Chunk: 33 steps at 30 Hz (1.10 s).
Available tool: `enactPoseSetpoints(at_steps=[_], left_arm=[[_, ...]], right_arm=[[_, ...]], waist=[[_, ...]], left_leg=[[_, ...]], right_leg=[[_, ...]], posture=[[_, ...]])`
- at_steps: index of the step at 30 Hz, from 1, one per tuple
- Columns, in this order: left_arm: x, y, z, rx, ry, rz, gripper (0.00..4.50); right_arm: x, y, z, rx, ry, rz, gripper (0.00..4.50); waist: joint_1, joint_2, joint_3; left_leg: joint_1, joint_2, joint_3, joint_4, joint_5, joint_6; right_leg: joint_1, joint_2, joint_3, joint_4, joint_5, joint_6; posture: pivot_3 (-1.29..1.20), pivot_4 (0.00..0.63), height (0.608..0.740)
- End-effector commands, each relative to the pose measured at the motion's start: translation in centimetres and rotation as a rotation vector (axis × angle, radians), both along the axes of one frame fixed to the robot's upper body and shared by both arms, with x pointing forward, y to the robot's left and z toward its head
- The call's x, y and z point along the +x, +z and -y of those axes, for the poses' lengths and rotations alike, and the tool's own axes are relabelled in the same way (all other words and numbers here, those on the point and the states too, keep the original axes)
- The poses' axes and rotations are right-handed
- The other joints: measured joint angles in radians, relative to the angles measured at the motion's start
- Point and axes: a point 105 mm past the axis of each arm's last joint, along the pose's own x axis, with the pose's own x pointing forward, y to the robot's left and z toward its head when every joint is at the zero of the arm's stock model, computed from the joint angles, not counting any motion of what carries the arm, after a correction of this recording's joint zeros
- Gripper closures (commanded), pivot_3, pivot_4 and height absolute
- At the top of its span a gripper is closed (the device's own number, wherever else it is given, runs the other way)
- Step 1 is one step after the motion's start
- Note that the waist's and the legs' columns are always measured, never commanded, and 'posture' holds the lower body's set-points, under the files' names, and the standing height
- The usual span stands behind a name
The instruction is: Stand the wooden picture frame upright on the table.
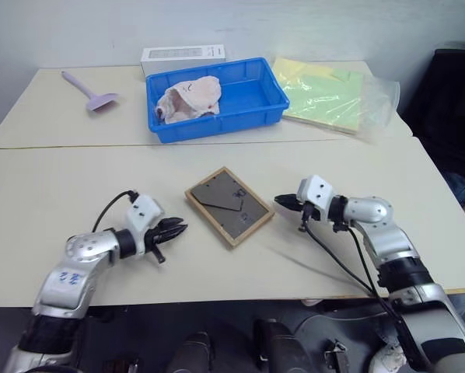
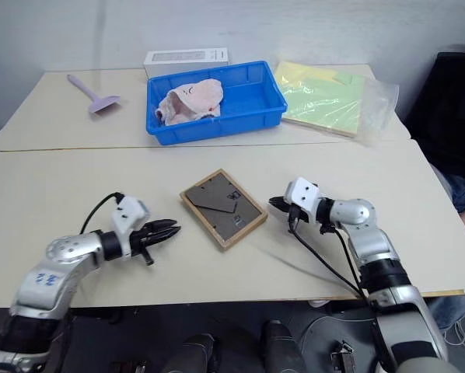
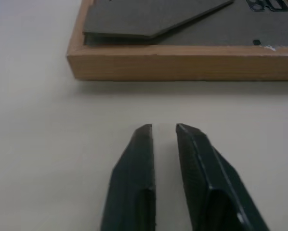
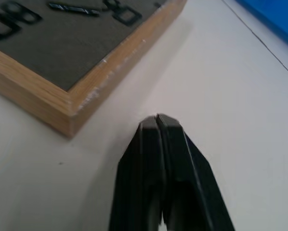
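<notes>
Wooden picture frame (image 1: 229, 205): lying flat, face down, on the near half of the surface (image 1: 54, 194), just short of the seam; dark grey back and folded stand facing up; long axis running diagonally, far-left corner to near-right corner.

Right end effector (image 1: 281, 201): sitting just beside the frame's right corner, pointing left at it; fingers clenched together, grasping nothing; not touching the wood.

Left end effector (image 1: 178, 228): lying near the frame's near-left edge, pointing right toward it, a small gap remaining; fingers drawn nearly together, carrying nothing.

The frame is lying between the two, the right one appearing slightly nearer.

Beyond the seam: blue bin (image 1: 273, 87) holding a pinkish cloth (image 1: 190, 99), white flat box (image 1: 183, 54), lilac scraper (image 1: 92, 93), yellow sheets in a clear bag (image 1: 330, 95).
</notes>
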Motion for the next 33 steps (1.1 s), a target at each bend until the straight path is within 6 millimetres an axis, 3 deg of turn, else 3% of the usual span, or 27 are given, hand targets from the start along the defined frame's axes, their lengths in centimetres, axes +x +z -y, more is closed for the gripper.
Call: enactPoseSetpoints(at_steps=[1,6,10,15,25,28,31,33], left_arm=[[0.8,-0.2,1.3,0.006,0.007,0.014,4.46],[1.8,-0.7,2.0,-0.006,0.04,0.015,4.46],[2.1,-0.4,1.3,-0.021,0.073,0.03,4.46],[1.6,-0.7,0.1,0.003,0.084,0.009,4.46],[-1.0,-2.0,-6.6,0.093,0.159,-0.17,4.46],[-1.8,-0.2,-5.7,-0.162,0.171,-0.36,3.88],[-2.9,1.3,-4.4,-0.321,0.133,-0.596,3.0],[-2.6,1.8,-4.1,-0.412,0.177,-0.738,2.34]], right_arm=[[-0.2,0.6,-1.8,0.022,0.061,0.036,4.5],[-1.9,-0.2,-3.3,0.014,0.142,0.001,4.5],[-4.2,-0.3,-4.4,0.023,0.179,-0.011,4.5],[-5.1,-0.8,-4.4,0.008,0.159,-0.027,4.5],[-4.8,-0.3,-2.9,-0.006,0.105,-0.027,4.5],[-5.0,-0.1,-2.7,-0.014,0.115,-0.023,4.5],[-5.2,0.3,-3.1,-0.024,0.139,-0.019,4.5],[-5.3,0.4,-3.7,-0.037,0.161,-0.012,4.5]], waist=[[-0.001,0.0,0.0],[0.007,0.0,0.0],[0.009,0.0,0.0],[0.007,0.0,0.0],[-0.02,0.001,-0.001],[-0.021,0.001,-0.001],[-0.019,0.001,-0.001],[-0.017,0.001,-0.001]], left_leg=[[0.0,0.0,0.0,0.0,0.0,0.0],[0.0,0.0,-0.001,0.004,0.0,0.0],[-0.001,0.0,-0.003,0.007,0.0,-0.001],[-0.001,0.0,-0.003,0.01,-0.001,-0.002],[0.001,0.002,-0.002,0.008,-0.003,-0.003],[0.002,0.003,-0.001,0.006,-0.003,-0.003],[0.001,0.003,-0.002,0.007,-0.003,-0.003],[0.0,0.003,-0.002,0.008,-0.004,-0.002]], right_leg=[[0.0,0.0,0.0,0.0,0.0,0.0],[0.001,0.0,0.0,0.002,0.0,0.0],[0.001,0.0,-0.001,0.003,0.0,0.0],[0.001,0.0,-0.001,0.006,0.0,0.0],[0.001,0.002,-0.001,0.007,-0.001,-0.001],[0.001,0.002,0.0,0.007,-0.001,-0.002],[0.001,0.003,-0.001,0.008,-0.001,-0.002],[0.001,0.003,-0.001,0.009,-0.001,-0.002]], posture=[[0.0,0.15,0.74],[0.0,0.15,0.74],[0.0,0.15,0.74],[0.0,0.15,0.74],[0.0,0.15,0.74],[0.0,0.15,0.74],[0.0,0.15,0.74],[0.0,0.15,0.74]])
